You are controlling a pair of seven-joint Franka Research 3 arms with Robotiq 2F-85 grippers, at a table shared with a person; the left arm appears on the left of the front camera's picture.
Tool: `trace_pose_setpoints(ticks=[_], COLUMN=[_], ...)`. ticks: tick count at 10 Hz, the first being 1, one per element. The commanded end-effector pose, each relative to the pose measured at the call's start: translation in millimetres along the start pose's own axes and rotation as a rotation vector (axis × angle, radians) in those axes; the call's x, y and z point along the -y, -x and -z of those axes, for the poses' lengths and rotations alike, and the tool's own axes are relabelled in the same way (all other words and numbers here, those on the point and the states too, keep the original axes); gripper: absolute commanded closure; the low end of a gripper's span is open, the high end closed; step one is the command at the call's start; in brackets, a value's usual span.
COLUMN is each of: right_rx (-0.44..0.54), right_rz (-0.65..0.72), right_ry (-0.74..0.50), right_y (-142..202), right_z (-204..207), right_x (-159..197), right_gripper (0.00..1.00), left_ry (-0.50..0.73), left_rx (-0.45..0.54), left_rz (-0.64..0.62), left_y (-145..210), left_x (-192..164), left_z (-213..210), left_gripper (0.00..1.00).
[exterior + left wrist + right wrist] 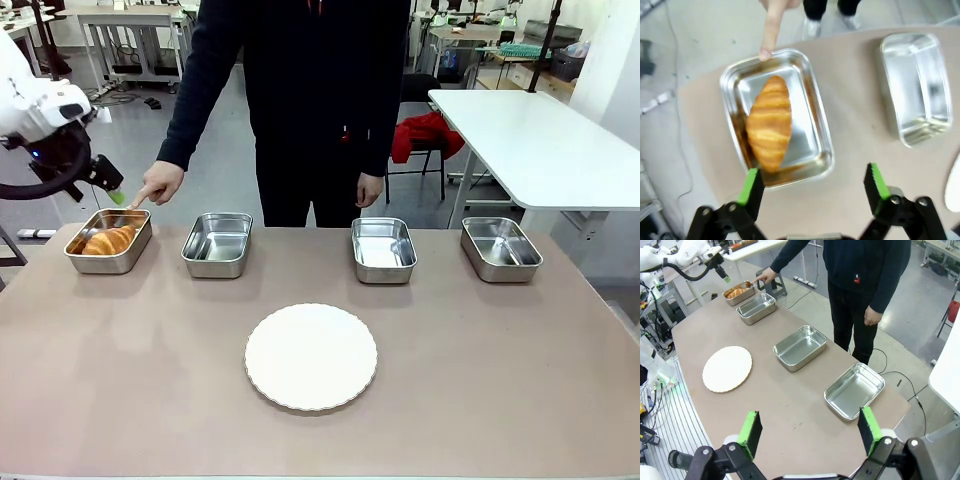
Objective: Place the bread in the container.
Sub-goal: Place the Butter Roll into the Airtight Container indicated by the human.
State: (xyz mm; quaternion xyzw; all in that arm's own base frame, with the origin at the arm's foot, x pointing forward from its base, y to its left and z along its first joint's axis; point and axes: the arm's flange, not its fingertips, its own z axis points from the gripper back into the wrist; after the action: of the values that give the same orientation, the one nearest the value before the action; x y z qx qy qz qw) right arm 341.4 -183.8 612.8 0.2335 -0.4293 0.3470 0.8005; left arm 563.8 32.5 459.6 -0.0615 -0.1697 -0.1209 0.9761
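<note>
Where the left tool [812, 186] hangs above the bench [150, 380], its green-padded fingers [749, 186] stand wide apart and hold nothing. Just ahead of and below the fingers, the croissant [769, 121] lies lengthwise in a steel pan [812, 112], resting on the pan floor and leaning toward one long wall. In the front view this pan [133, 249] is the one at the robot's left end of the row, with the left tool [112, 189] raised above and behind its far left corner. A person's hand [159, 183] points down, the fingertip [765, 52] touching the pan's far rim, opposite the tool. A second pan [914, 87] sits beside the first, apart from it, to the side of the tool's other finger. A white plate [311, 356] lies near the middle of the bench.

The right tool [810, 432] is also spread wide and empty, held high over the near edge of the bench. The closest pan [854, 390] lies just ahead of its fingers; another pan [799, 347] lies farther off.
</note>
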Motion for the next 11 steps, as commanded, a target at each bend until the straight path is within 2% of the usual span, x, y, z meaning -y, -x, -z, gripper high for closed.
trace_pose_setpoints(ticks=[1,4,6,7,10,11], right_rx=[0.032,0.032,0.032,0.032,0.032,0.032], right_rz=[-0.014,-0.014,-0.014,-0.014,-0.014,-0.014], right_ry=[-0.007,-0.007,-0.007,-0.007,-0.007,-0.007], right_y=[-1,-1,-1,-1,-1,-1], right_z=[0,0,0,0,0,0], right_x=[-1,-1,-1,-1,-1,-1], right_gripper=[0.00,0.00,0.00,0.00,0.00,0.00], left_ry=[-0.042,-0.038,-0.052,-0.021,-0.020,-0.023], left_rx=[0.038,0.053,0.053,0.040,0.041,0.041], left_rz=[-0.022,-0.034,-0.119,-0.028,-0.054,-0.075], left_y=[36,56,58,56,58,76], left_x=[25,36,34,39,39,55], left_z=[-28,-42,-34,-45,-39,-47], left_gripper=[0.00,0.00,0.00,0.00,0.00,0.00])
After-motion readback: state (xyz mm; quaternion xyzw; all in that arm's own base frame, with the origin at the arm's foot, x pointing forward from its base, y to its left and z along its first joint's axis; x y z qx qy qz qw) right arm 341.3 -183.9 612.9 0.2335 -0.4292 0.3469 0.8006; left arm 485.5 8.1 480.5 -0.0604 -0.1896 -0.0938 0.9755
